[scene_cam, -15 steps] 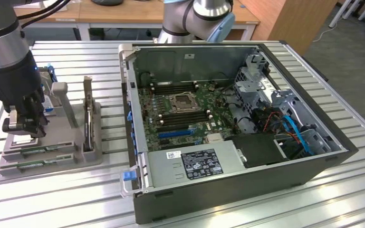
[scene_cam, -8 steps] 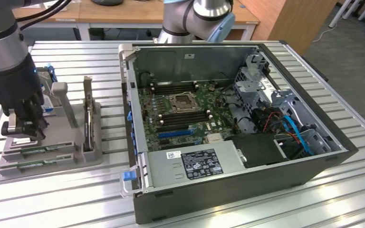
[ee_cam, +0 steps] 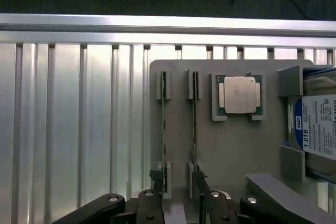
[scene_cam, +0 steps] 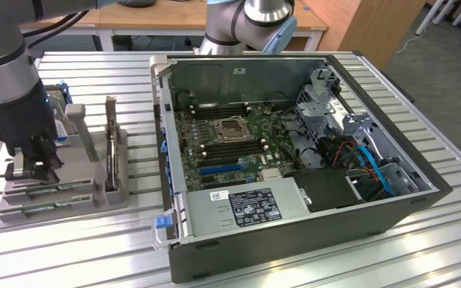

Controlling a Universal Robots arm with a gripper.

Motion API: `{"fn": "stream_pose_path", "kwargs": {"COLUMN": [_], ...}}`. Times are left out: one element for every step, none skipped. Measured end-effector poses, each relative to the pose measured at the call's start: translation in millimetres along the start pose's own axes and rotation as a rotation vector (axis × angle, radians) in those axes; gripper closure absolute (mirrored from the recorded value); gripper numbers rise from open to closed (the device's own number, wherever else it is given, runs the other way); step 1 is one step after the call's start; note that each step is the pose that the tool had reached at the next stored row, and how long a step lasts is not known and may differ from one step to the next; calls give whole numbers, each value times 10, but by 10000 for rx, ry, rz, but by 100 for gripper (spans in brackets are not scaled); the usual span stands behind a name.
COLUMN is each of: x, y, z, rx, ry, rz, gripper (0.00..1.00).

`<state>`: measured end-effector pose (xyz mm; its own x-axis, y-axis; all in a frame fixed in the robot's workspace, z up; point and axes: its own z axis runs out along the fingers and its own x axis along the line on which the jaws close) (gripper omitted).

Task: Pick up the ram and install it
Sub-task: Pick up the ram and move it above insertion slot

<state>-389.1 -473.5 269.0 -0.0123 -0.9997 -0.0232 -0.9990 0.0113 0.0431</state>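
Our claw [ee_cam: 178, 182] hangs wide and empty over the ram [ee_cam: 195, 114] in its holder [ee_cam: 236, 150], nine o'clock from the case [scene_cam: 295, 246]; we judge nothing picked up or installed yet.

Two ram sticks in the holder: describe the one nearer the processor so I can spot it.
On the grey holder beside the open computer case, find the square silver processor. The ram stick stands on edge, a thin green board, in the slots right beside it; its twin stands one row farther out, by the holder's edge.
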Motion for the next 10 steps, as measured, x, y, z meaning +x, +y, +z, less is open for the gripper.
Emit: {"fn": "stream_pose_path", "kwargs": {"x": [4, 8, 12, 15, 18, 21, 23, 25, 28, 30], "y": [-1, -1, -2, -3, -4, -5, -5, -6, -7, -8], "z": [18, 36, 54, 73, 91, 109, 127, 145, 164, 181], "rx": [0, 1, 0, 0, 0, 0, 0, 0, 1, 0], "ry": [0, -1, 0, 0, 0, 0, 0, -1, -1, 0], "rz": [1, 1, 0, 0, 0, 1, 1, 1, 0, 0], "gripper": [64, 64, 64, 64, 64, 64, 64, 64, 64, 64]}}
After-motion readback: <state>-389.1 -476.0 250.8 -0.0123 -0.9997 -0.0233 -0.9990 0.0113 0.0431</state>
